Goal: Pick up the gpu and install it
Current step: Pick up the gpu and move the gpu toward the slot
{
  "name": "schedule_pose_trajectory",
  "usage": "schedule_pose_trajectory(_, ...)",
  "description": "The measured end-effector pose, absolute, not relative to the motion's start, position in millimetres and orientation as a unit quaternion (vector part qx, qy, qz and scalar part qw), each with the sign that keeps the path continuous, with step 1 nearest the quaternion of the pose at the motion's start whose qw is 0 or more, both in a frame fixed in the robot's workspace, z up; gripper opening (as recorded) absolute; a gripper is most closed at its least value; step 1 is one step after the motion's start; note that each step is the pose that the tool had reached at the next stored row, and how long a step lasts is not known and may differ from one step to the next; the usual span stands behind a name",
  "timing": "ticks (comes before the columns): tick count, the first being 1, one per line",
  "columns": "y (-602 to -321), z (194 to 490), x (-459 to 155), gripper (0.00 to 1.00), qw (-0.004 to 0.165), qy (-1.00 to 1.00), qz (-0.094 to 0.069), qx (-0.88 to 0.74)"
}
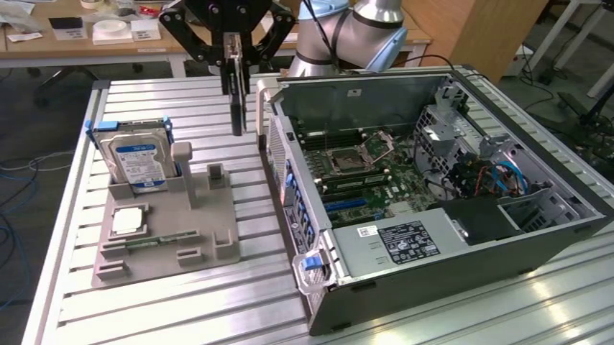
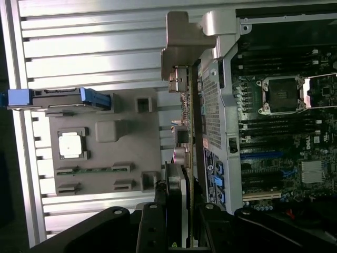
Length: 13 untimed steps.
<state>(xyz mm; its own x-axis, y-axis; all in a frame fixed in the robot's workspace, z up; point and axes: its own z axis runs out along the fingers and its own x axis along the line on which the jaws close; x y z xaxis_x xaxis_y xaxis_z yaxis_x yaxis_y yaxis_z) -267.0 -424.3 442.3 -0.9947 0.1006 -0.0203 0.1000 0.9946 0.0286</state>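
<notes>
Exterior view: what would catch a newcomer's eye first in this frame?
The black gripper hangs at the top, shut on the gpu, which dangles edge-on above the table beside the open computer case. That case lies on the exterior view's right, its motherboard exposed. On the exterior view's left, a hard drive stands upright in a gray fixture.

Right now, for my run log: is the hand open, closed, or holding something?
Hand: closed on the gpu, which hangs edge-down beside the open computer case.
</notes>
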Motion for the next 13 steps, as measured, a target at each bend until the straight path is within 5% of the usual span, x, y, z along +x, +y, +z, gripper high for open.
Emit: schedule_pose_trajectory(13,-424.3,441.9,-257.9,0.28,0.012,0.999,0.014,0.05)
